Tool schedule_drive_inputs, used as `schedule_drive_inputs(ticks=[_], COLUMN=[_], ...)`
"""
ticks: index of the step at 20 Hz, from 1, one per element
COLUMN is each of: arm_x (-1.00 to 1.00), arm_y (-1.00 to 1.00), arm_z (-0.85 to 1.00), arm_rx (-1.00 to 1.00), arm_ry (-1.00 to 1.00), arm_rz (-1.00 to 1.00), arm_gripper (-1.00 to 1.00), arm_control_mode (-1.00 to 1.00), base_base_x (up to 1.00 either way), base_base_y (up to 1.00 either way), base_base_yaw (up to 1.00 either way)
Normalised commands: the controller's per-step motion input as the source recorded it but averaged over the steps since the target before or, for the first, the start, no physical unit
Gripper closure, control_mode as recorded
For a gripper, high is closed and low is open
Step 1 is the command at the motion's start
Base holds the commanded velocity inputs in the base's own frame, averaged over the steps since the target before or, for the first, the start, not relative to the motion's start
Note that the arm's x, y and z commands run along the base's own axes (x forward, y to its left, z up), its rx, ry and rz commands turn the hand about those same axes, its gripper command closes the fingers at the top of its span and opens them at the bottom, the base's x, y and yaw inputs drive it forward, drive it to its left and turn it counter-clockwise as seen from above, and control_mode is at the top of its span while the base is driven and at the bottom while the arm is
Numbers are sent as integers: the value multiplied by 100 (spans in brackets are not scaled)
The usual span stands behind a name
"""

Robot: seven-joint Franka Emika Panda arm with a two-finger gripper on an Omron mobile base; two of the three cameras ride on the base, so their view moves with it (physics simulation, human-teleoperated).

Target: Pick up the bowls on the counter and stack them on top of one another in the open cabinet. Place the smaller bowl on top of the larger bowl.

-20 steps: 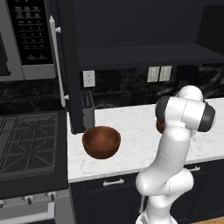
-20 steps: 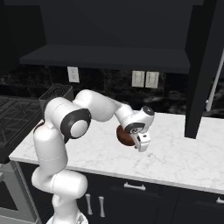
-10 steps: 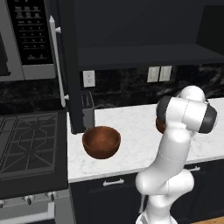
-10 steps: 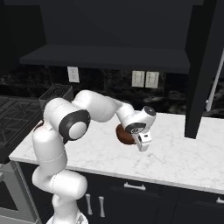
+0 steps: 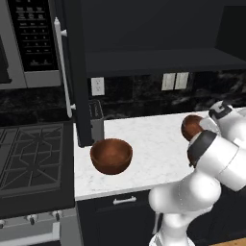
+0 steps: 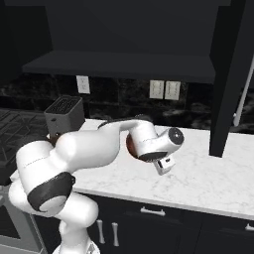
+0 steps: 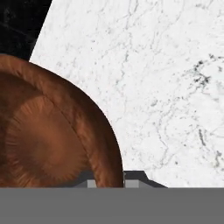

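The smaller bowl (image 5: 191, 127) is at the right of the counter (image 5: 149, 144), partly behind my arm. In the right base view a sliver of the smaller bowl (image 6: 130, 144) shows behind my hand. My gripper (image 7: 109, 177) is shut on the smaller bowl (image 7: 48, 140), with the rim between the two finger tips. I cannot tell if this bowl still touches the counter (image 7: 166, 78). The larger bowl (image 5: 111, 154) sits alone near the counter's left front. The open cabinet (image 5: 158, 62) hangs above, and its door (image 5: 77, 72) swings out to the left.
A toaster (image 5: 96, 120) stands behind the larger bowl by the cabinet door. A black stovetop (image 5: 29, 163) lies to the left, with a microwave (image 5: 29, 38) above it. Another cabinet door (image 6: 228, 74) hangs over the counter's right end.
My arm's elbow has dropped lower. The smaller bowl now shows a little further right and higher in the left base view. The larger bowl has not moved.
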Motion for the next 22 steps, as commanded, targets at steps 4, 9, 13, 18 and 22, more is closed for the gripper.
schedule_drive_inputs(ticks=[4,9,13,18,22], arm_x=[-66,-34,-30,-24,-25], arm_y=[96,100,100,100,100], arm_z=[100,100,85,42,12], arm_rx=[0,-2,-7,-9,-15], arm_ry=[-9,2,8,10,12], arm_rz=[13,18,21,23,23], arm_gripper=[100,100,100,100,100], arm_control_mode=[-100,-100,-100,-100,-100], base_base_x=[0,0,0,0,0], base_base_y=[0,0,0,0,0], base_base_yaw=[0,0,0,0,0])
